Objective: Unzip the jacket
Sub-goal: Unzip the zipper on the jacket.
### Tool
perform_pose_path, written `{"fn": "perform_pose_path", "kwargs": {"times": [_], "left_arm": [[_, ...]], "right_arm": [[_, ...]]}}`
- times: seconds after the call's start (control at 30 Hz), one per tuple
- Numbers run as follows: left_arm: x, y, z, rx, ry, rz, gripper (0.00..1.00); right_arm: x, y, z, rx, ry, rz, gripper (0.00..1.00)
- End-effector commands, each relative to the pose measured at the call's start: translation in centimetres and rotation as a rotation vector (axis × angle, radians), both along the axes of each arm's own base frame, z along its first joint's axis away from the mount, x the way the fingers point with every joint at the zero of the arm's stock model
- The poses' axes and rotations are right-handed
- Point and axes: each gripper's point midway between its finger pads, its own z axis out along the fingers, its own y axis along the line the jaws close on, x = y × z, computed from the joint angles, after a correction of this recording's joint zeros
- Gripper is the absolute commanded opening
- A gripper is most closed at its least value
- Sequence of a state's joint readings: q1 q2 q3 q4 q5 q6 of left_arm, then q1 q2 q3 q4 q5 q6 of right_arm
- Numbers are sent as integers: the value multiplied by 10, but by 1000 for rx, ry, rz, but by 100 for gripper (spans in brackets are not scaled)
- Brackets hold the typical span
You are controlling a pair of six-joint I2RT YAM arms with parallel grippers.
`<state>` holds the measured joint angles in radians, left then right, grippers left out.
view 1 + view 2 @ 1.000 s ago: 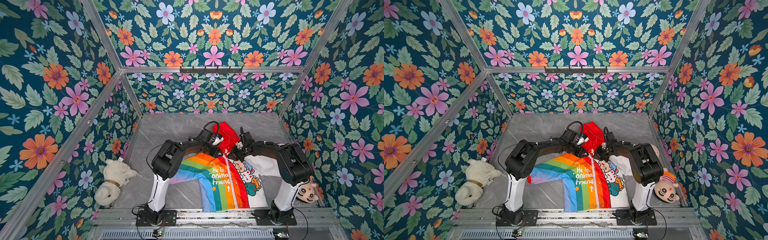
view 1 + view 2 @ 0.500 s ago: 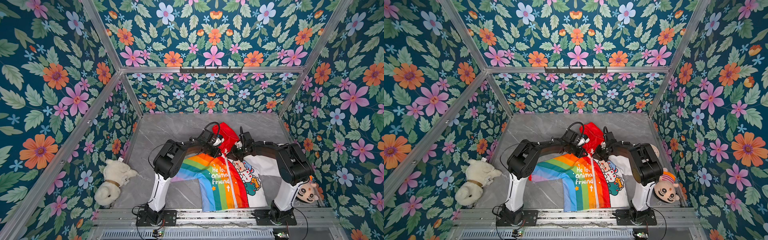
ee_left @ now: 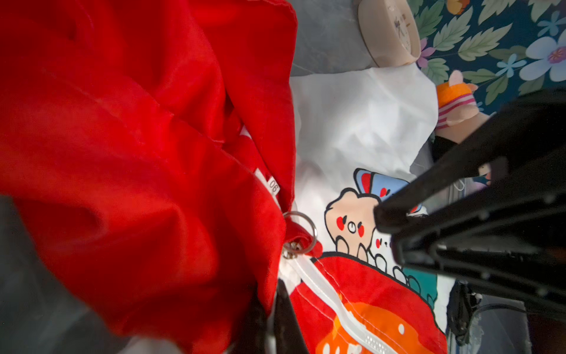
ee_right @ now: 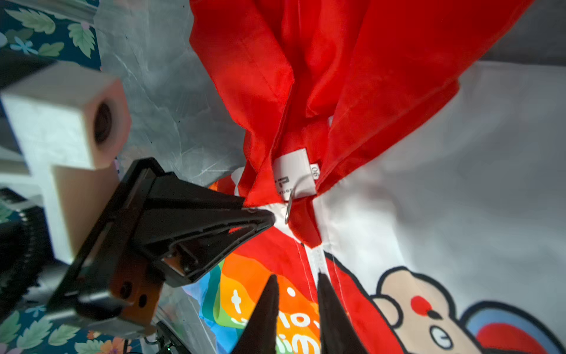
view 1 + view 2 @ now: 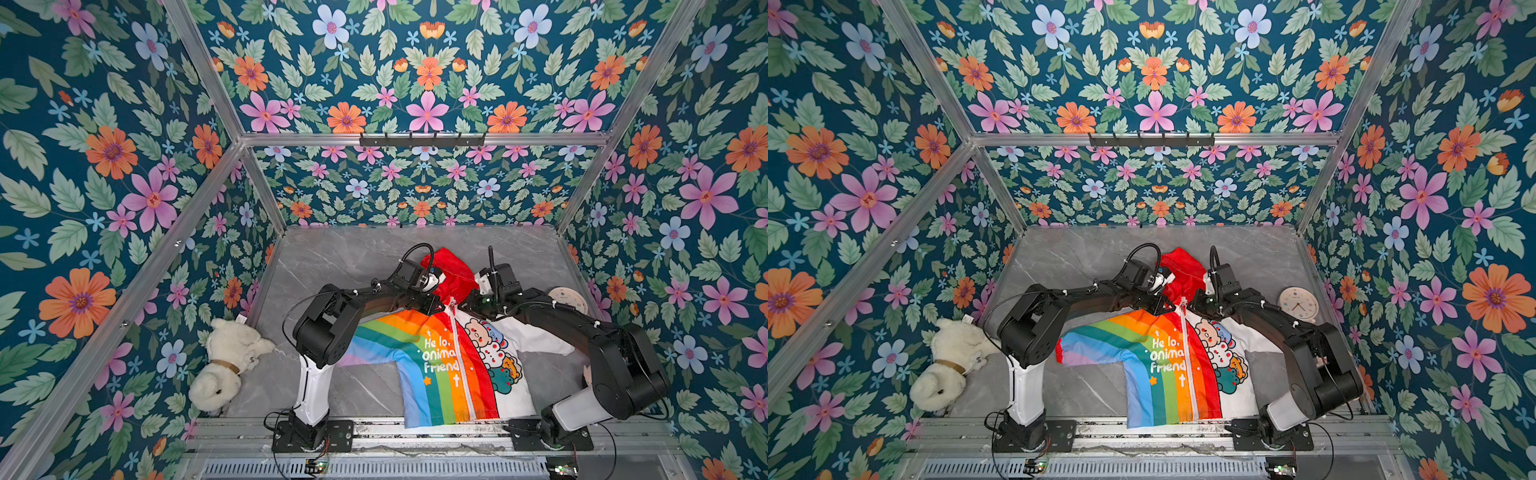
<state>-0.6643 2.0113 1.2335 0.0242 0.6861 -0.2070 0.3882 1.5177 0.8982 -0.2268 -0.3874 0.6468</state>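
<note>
Two claws meet at the collar, so I read the scene from the near rail outward. The jacket (image 5: pixel 440 361) lies chest-up on the bench (image 5: pixel 332 257), with its hem at the front rail and the white zipper (image 5: pixel 459 365) closed as far as I can see.

At the neck, my left claw (image 4: pixel 269 219) is pinched tight on cloth just beside the zipper's top. The right claw (image 4: pixel 295 279) has its tips slightly parted, empty, and straddling the zipper on the hem side of the metal pull ring (image 4: pixel 289 208).

I judge the step to be catching that ring. I would ease the right claw up to it, close on the ring or its red tab, and then draw low and straight along the zipper toward me while the left claw anchors the collar. The ring is thin and may slip.

The pull path is clear cloth down to the rail. The plush dog (image 5: pixel 228 361) and the clock (image 5: pixel 567 301) sit well apart. Beyond the red hood (image 5: pixel 449 270), the bench is open.
</note>
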Motion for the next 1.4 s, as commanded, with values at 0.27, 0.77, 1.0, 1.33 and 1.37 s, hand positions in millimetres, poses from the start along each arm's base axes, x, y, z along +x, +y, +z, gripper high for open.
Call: {"fn": "perform_pose_path", "kwargs": {"times": [0.27, 0.77, 1.0, 1.33, 1.37], "left_arm": [[1, -4, 13, -61, -4, -7, 0], [3, -5, 21, -72, -18, -16, 0], [3, -6, 23, -74, -21, -18, 0], [4, -4, 23, -61, -24, -15, 0], [4, -4, 22, -61, -24, -15, 0]], "right_arm": [[-3, 9, -16, -58, 34, 37, 25], [5, -3, -31, -143, 105, -34, 36], [10, -11, -36, -195, 126, -82, 29], [9, -32, -15, -184, 67, -156, 22], [10, -28, -10, -159, 37, -143, 22]]}}
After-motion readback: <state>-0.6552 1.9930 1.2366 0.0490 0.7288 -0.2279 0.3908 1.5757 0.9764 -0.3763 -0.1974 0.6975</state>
